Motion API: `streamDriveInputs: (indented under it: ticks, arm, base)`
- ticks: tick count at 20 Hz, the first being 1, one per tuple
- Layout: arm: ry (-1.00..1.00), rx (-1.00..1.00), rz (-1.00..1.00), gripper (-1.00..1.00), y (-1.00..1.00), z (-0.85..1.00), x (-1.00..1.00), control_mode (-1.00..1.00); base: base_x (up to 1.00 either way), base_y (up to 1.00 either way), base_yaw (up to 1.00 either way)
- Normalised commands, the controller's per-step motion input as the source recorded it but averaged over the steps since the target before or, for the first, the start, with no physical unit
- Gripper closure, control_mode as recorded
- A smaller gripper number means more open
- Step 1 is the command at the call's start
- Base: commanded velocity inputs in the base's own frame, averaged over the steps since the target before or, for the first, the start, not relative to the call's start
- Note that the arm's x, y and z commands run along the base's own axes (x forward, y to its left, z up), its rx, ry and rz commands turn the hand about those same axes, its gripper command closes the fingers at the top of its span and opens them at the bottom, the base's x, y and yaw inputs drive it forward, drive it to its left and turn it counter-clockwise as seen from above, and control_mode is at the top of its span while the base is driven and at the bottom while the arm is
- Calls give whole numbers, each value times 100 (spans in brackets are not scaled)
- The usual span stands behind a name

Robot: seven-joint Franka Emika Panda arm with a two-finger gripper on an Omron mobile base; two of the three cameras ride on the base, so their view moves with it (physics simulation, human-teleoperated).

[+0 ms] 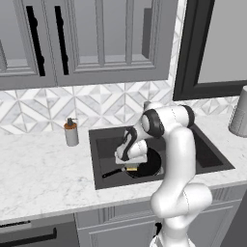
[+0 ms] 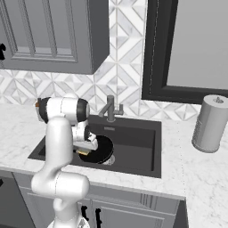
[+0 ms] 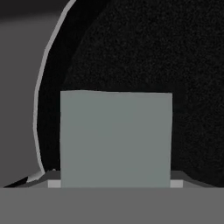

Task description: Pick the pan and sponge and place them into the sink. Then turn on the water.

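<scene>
The black pan (image 1: pixel 150 163) lies inside the dark-grey sink (image 1: pixel 107 141), its thin handle pointing toward the front left. In the right base view the pan (image 2: pixel 105 148) rests near the drain of the sink (image 2: pixel 136 147). My gripper (image 1: pixel 131 165) hangs low over the pan's left side, shut on the sponge (image 1: pixel 131 169), whose yellow layer shows just under the hand. The sponge's grey-green top (image 3: pixel 116 138) sits between the fingertips in the hand view, with the pan (image 3: pixel 175 52) dark behind it. No water runs from the faucet (image 2: pixel 110 108).
A grey soap dispenser with a brown collar (image 1: pixel 71 132) stands on the marble counter left of the sink. A grey paper towel roll (image 2: pixel 210 123) stands on the counter to the right. Wall cabinets hang above, and a dark-framed window is behind the sink.
</scene>
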Motion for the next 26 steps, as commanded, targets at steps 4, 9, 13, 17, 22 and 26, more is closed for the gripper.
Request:
streamDriveInputs:
  ticks: [4,9,13,17,22,26]
  arm:
    - [-2,0,0,-100,0,40,-9,-100]
    - [0,0,0,-100,0,68,-24,-100]
    - [-6,0,0,-100,0,96,-40,-100]
    - [-11,0,0,-100,-1,100,-67,-100]
    - [0,1,0,-100,-20,100,-61,-100]
    - [0,3,0,-100,-52,100,-78,-100]
  base:
    - [0,0,0]
    - [0,0,0]
    - [0,0,0]
    - [0,0,0]
    - [0,0,0]
    - [0,0,0]
